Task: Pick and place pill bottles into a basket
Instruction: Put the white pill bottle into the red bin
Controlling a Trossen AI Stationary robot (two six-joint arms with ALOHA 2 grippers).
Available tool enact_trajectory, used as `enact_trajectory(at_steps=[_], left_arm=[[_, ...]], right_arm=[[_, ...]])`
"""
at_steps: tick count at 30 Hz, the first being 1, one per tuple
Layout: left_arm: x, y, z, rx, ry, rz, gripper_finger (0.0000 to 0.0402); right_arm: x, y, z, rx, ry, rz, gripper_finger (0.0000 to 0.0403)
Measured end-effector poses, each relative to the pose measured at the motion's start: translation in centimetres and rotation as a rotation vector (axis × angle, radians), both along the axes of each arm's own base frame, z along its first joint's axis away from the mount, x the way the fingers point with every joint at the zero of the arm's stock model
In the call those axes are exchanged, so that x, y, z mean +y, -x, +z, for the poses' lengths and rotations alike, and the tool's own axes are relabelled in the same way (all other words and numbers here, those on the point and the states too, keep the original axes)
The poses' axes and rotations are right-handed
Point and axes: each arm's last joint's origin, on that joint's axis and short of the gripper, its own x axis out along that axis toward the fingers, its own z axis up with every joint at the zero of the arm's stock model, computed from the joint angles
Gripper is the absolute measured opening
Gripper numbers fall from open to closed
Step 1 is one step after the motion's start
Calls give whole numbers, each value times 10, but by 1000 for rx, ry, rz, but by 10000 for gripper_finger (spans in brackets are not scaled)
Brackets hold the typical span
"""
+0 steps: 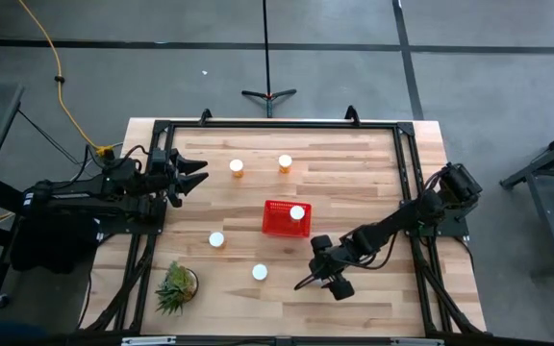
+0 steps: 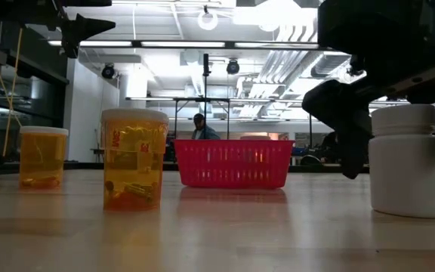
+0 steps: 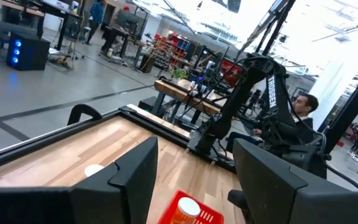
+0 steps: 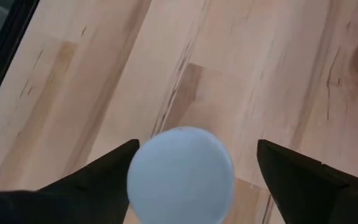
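Observation:
The red basket (image 1: 279, 223) stands mid-table with one white-capped orange bottle (image 1: 297, 212) inside. Two bottles (image 1: 237, 167) (image 1: 285, 162) stand behind it and two (image 1: 216, 239) (image 1: 260, 272) nearer the front. My right gripper (image 1: 323, 284) is open, pointing down over another bottle, whose white cap (image 4: 181, 174) sits between the fingers. In the low view this bottle (image 2: 404, 159) stands on the table and looks white all over. I cannot tell whether a finger touches it. My left gripper (image 1: 198, 176) is open and empty at the far left, above the table.
A small green spiky plant (image 1: 175, 286) stands at the front left. A black frame (image 1: 404, 173) runs around the wooden table. A person (image 3: 303, 109) sits beyond the table behind the right arm. Bare wood lies to the right of the basket.

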Motion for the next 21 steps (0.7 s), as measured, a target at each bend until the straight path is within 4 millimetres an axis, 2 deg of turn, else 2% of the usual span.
enact_trajectory(at_steps=[21], left_arm=[[0, 0, 0, 0, -1, -1, 246]], right_arm=[[1, 0, 0, 22, -40, 3, 179]])
